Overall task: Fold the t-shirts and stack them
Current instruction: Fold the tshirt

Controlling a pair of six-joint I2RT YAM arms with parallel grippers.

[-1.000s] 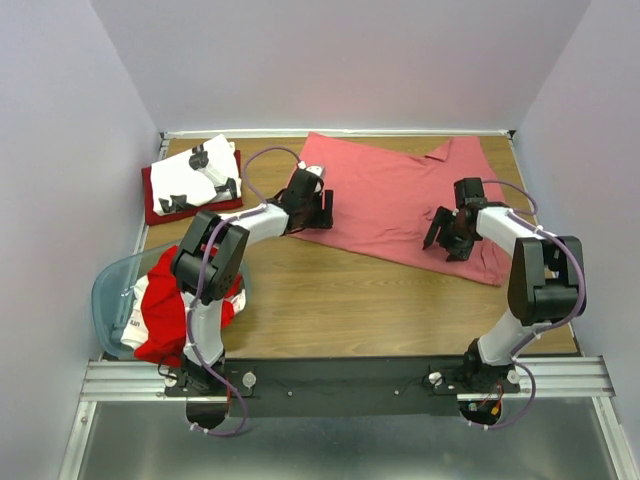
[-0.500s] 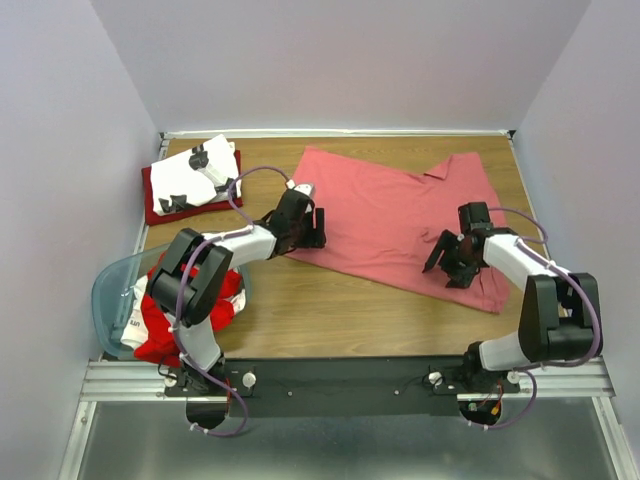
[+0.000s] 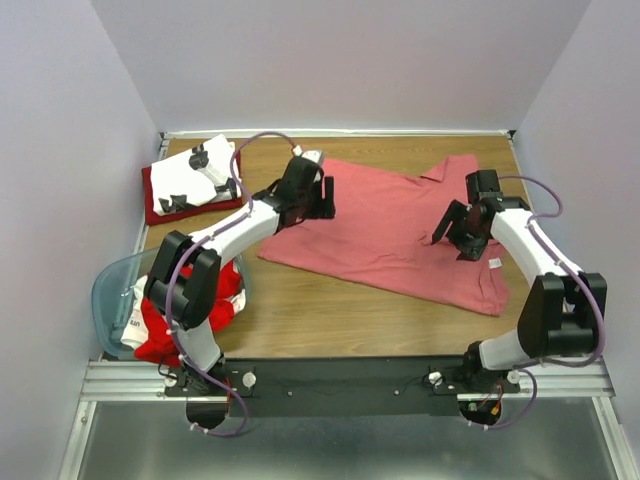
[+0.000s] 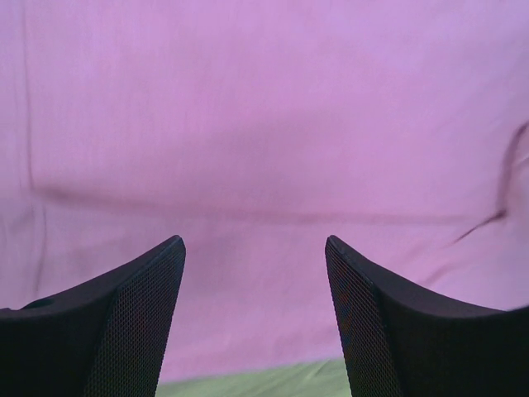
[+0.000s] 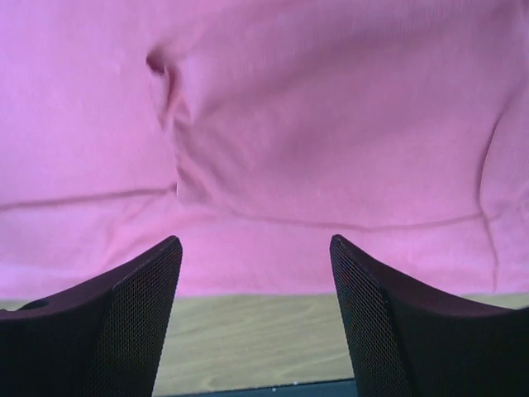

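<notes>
A large salmon-pink collared t-shirt (image 3: 390, 230) lies spread flat over the middle and right of the wooden table (image 3: 330, 300). My left gripper (image 3: 318, 203) hovers open over the shirt's left part; in the left wrist view pink cloth (image 4: 264, 124) fills the space beyond the spread fingers (image 4: 132, 322). My right gripper (image 3: 455, 238) stands open over the shirt's right part, near its front hem (image 5: 331, 107), and holds nothing. At the back left a folded white t-shirt with black prints (image 3: 195, 172) rests on a folded dark red one (image 3: 152, 208).
A translucent pale-blue tub (image 3: 108, 290) at the near left holds crumpled bright red and white shirts (image 3: 160, 318), partly hidden by my left arm. Bare wood (image 5: 256, 339) runs between the pink shirt's hem and the black base rail (image 3: 340, 380).
Both grippers rose, staying open. The pink shirt now lies lower and further left, its left corner closer to the tub.
</notes>
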